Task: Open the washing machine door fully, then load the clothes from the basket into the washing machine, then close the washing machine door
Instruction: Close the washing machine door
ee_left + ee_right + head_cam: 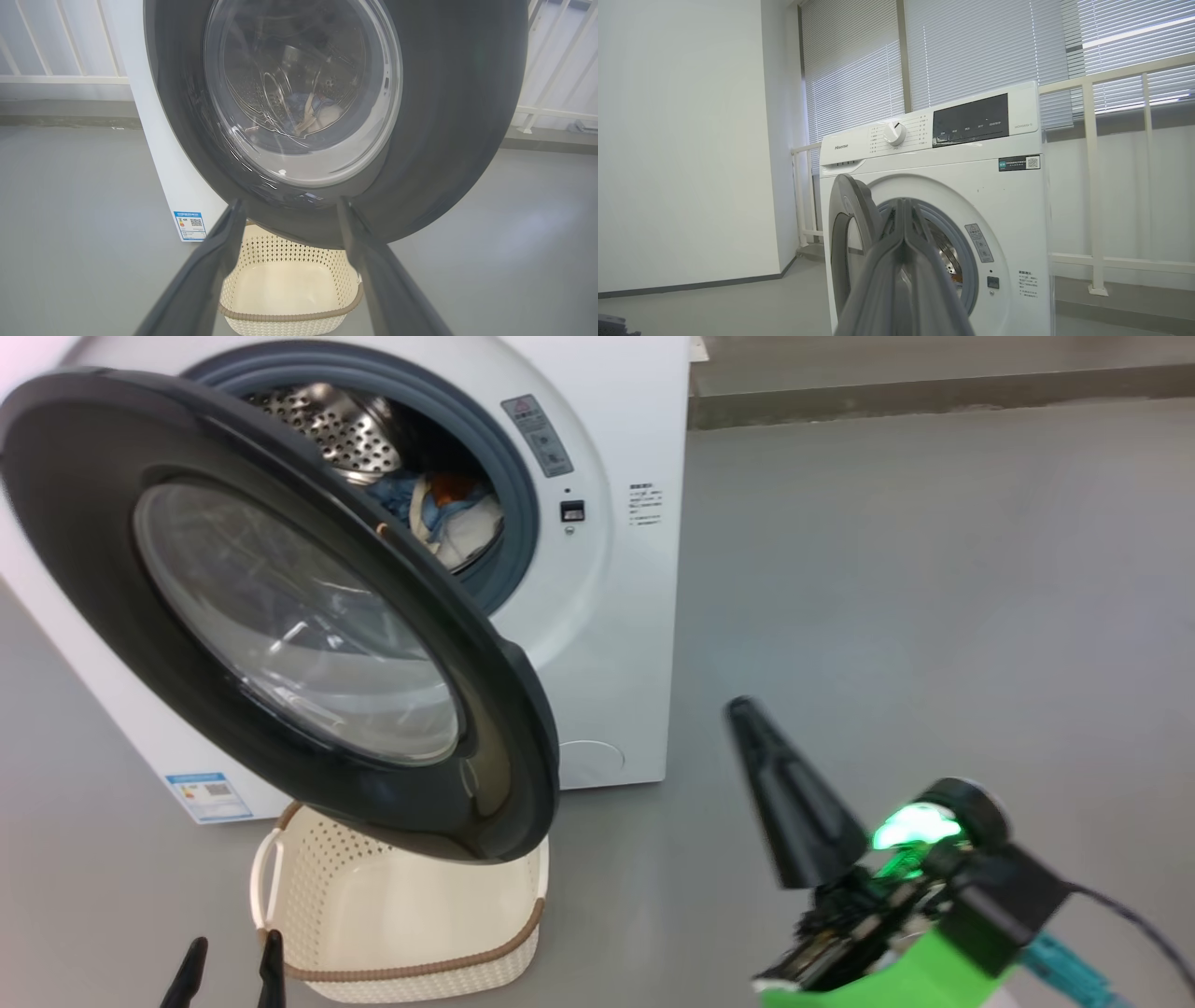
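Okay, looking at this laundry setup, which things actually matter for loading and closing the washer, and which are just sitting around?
Part of the job:
- washing machine
- washing machine door, standing open
- clothes, inside the drum
- basket, empty, below the door

Just there:
- white railing behind the machine
- window blinds

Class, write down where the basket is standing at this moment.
In the head view the basket stands on the floor at lower left, before the washing machine, partly under the open washing machine door, beside the left gripper.
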Controlling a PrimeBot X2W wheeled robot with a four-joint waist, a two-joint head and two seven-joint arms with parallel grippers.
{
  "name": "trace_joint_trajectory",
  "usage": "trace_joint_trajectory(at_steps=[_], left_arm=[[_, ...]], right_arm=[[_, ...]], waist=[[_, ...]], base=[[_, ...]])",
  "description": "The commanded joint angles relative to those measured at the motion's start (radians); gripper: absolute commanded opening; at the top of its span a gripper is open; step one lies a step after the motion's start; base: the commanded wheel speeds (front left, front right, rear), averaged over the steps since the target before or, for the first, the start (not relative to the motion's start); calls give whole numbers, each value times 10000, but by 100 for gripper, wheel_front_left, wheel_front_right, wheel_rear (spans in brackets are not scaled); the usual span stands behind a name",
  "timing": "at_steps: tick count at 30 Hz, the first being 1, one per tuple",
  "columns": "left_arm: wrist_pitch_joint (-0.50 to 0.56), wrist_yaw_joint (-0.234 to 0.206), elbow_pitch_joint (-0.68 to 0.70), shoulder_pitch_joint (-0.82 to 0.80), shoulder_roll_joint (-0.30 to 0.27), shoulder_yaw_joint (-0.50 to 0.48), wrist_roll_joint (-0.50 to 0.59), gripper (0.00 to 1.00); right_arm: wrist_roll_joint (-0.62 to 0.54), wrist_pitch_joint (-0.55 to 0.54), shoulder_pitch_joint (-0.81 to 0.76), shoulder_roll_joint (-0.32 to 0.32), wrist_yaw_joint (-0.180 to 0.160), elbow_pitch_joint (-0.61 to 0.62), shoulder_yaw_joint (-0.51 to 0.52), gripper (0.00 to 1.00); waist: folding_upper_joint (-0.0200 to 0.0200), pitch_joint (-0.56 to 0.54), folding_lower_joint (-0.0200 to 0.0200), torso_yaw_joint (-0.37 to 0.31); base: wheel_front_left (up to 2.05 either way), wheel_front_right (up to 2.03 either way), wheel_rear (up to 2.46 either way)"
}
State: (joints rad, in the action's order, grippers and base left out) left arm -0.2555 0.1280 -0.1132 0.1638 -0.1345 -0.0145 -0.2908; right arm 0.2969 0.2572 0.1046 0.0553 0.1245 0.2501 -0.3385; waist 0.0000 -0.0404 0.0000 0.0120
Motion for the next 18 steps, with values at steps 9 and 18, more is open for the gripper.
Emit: trace_joint_trajectory(at_steps=[9, 18], left_arm=[[-63, 27, 293, -564, -101, -44, -105, 100], [-63, 27, 413, -964, -233, 400, -321, 100]], right_arm=[[-15, 46, 1150, -51, 62, -880, -2327, 0], [315, 46, 1929, -51, 62, -2678, -3642, 0]], waist=[[0, 183, 0, 969], [0, 746, 0, 2022]], base=[[0, 0, 0], [0, 0, 0]])
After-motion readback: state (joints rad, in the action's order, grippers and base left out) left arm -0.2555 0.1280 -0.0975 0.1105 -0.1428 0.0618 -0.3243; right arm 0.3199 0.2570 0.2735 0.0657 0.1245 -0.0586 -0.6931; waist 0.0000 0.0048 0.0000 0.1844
